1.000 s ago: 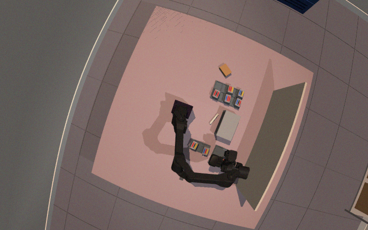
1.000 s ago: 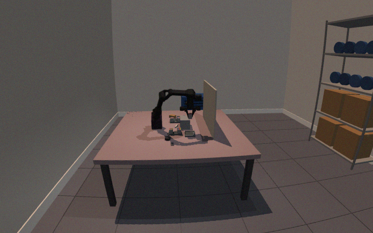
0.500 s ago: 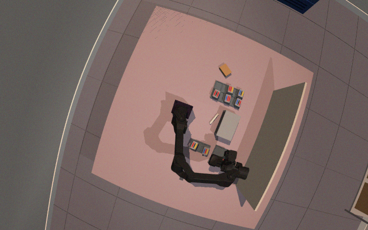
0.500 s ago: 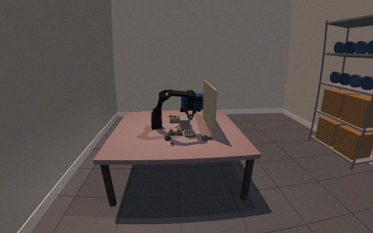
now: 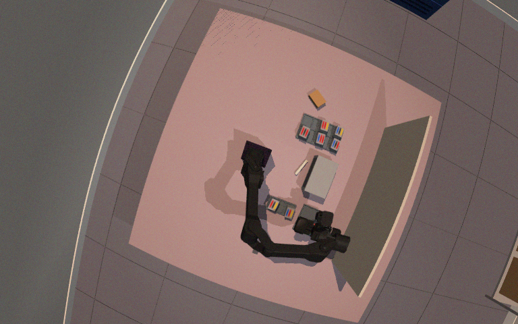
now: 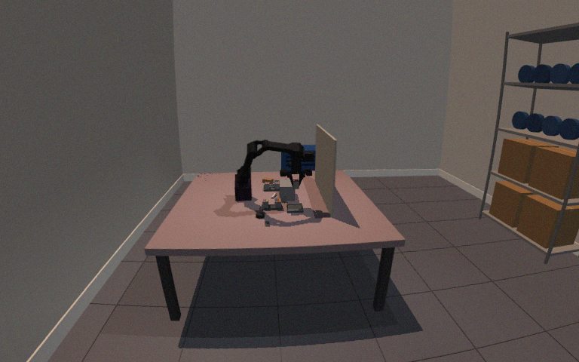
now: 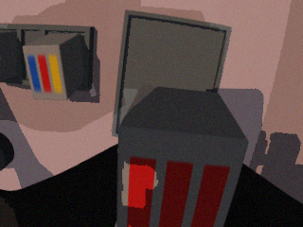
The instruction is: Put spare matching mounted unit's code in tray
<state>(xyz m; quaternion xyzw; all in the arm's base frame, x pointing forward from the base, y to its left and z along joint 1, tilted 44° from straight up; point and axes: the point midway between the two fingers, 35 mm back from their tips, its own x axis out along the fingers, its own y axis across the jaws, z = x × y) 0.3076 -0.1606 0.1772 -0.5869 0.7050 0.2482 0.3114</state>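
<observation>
Top view: the gripper (image 5: pixel 309 225) hangs over the near corner of the tray (image 5: pixel 307 212), which lies just past the grey box (image 5: pixel 320 177), on the side away from the rack of spares (image 5: pixel 320 133).

Exterior view: the arm reaches out beside the upright board (image 6: pixel 326 167); fingers too small to judge.

Wrist view: the fingers are clamped on the red-striped spare (image 7: pixel 178 173), held above the tray (image 7: pixel 170 63), whose open floor lies just ahead.
</observation>
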